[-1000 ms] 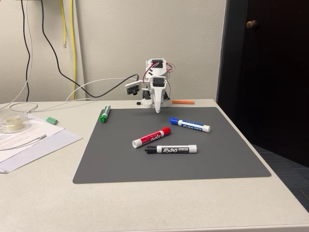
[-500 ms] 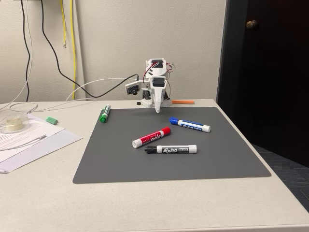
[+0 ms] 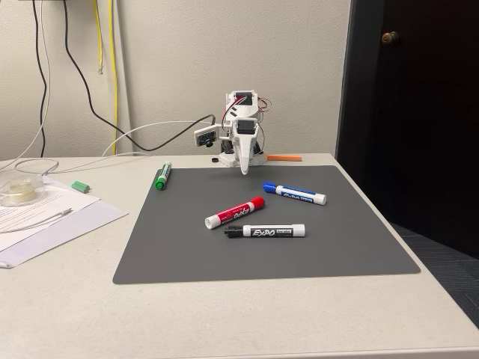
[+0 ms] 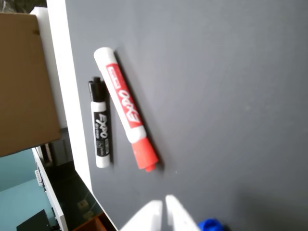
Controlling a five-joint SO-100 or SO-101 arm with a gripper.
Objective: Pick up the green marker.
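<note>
Nothing has moved since the earlier frames: arm, markers and mat sit exactly as they did 1 second ago.

The gripper [image 3: 244,170] hangs tip-down at the far edge of the grey mat [image 3: 344,247], and in the wrist view its 2 white fingertips [image 4: 153,215] lie pressed nearly together with only a thin slit between them, holding nothing.

Nearest the tips, in the fixed view, is the blue marker [image 3: 295,194], to the right and slightly nearer. The red marker [image 3: 235,212] lies nearer still, at mid-mat, with the black marker [image 3: 266,232] just beside it on the near side, not touching. In the wrist view these 2 lie side by side, red [image 4: 126,108] and black [image 4: 99,125].

The green marker [image 3: 162,176] lies at the far left corner of the mat, well apart from the gripper and to its left, green cap toward the camera and barrel pointing away.

Handling estimate: the green marker is light, rigid and not fragile. Its smooth round plastic barrel is likely slippery and free to roll on the mat. The recommended hold is across the barrel at mid-length, fingers spread wide first and set square to the long axis, so the marker neither tips nor squirts out when they close.

Off the mat at far left lie papers [image 3: 45,217] and a small green piece [image 3: 80,186].
</note>
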